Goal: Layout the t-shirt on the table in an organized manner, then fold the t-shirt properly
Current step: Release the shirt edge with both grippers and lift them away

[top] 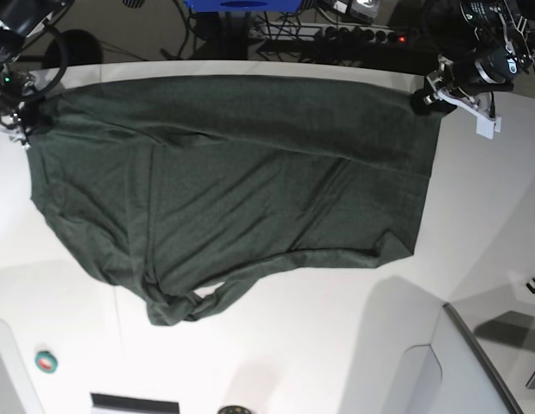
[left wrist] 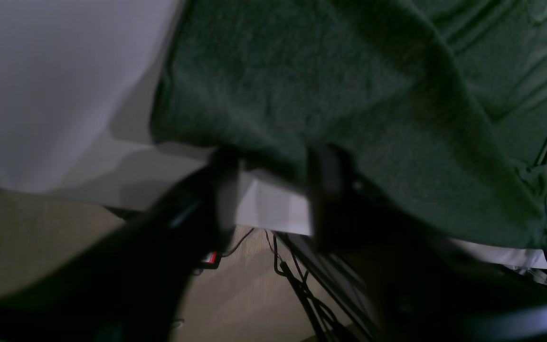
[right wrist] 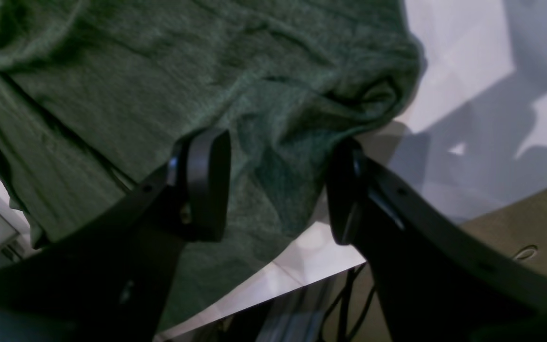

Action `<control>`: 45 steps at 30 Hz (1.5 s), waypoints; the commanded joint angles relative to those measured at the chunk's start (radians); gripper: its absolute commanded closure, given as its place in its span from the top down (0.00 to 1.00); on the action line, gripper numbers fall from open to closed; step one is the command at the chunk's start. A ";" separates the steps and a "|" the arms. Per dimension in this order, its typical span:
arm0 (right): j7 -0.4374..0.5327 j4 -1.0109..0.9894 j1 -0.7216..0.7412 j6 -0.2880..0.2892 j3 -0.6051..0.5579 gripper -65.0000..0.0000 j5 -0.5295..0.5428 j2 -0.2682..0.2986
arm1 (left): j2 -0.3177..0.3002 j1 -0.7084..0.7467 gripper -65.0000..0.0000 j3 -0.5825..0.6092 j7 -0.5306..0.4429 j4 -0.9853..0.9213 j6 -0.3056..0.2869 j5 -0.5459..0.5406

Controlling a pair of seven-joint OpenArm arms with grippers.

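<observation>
Lying spread over the table (top: 336, 362): one dark green t-shirt (top: 233, 181), far hem at the far edge, crumpled at the near side. Left gripper (left wrist: 273, 190): fingers (left wrist: 325, 190) parted, cloth edge draped just ahead, nothing pinched. Right gripper (right wrist: 278, 185): fingers (right wrist: 207, 180) wide, a bunched corner of cloth lying between and beyond them, unclamped.
</observation>
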 commanded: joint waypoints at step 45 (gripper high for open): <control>0.726 -0.693 0.565 0.005 -0.967 0.46 -0.004 0.365 | -0.001 -0.406 0.00 0.218 -0.017 -0.041 0.001 0.323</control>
